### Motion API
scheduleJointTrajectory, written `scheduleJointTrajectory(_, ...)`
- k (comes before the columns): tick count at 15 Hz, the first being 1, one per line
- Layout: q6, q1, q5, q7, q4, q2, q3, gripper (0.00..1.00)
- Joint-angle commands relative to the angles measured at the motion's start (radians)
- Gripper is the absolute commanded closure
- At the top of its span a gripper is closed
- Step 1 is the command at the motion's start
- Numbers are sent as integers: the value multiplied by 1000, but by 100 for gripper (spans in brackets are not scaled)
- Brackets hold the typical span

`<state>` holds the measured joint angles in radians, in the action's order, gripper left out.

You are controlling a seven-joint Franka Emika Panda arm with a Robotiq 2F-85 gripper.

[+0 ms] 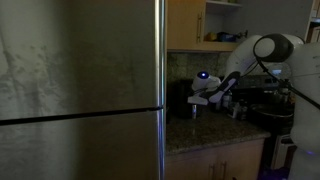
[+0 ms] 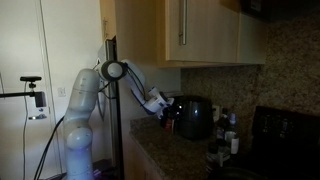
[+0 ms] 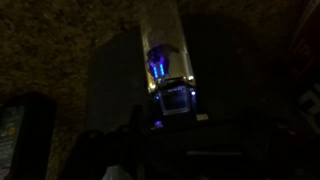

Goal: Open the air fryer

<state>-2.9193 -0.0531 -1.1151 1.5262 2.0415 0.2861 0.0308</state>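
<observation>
The air fryer (image 2: 195,118) is a small black boxy appliance on the granite counter below the wooden cabinets. In an exterior view it shows as a dark shape (image 1: 178,98) just past the fridge edge. My gripper (image 2: 160,106) hangs right in front of its face, at about mid height; it also shows in an exterior view (image 1: 198,100), below a blue wrist light. The wrist view is very dark. It shows the fryer's front with a shiny handle that reflects blue light (image 3: 172,98). The jaws are lost in the dark, so I cannot tell whether they are open or shut.
A tall steel fridge (image 1: 80,90) fills one side beside the fryer. Small bottles (image 2: 228,138) stand further along the counter. A black stove (image 2: 285,130) is beyond them. Wooden cabinets (image 2: 180,30) hang overhead.
</observation>
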Motion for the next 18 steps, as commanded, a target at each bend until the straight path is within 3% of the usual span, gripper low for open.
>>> scheduleJointTrajectory(1,-61,-44,-259,247,-131,101,98,0)
scheduleJointTrajectory(9,59,-60,-573,503,-95,70,117,0)
scheduleJointTrajectory(14,78,-39,-536,455,-75,80,125,0)
scheduleJointTrajectory(17,60,-33,-452,379,-49,80,120,0)
scheduleJointTrajectory(18,60,-33,-431,357,-42,79,118,25)
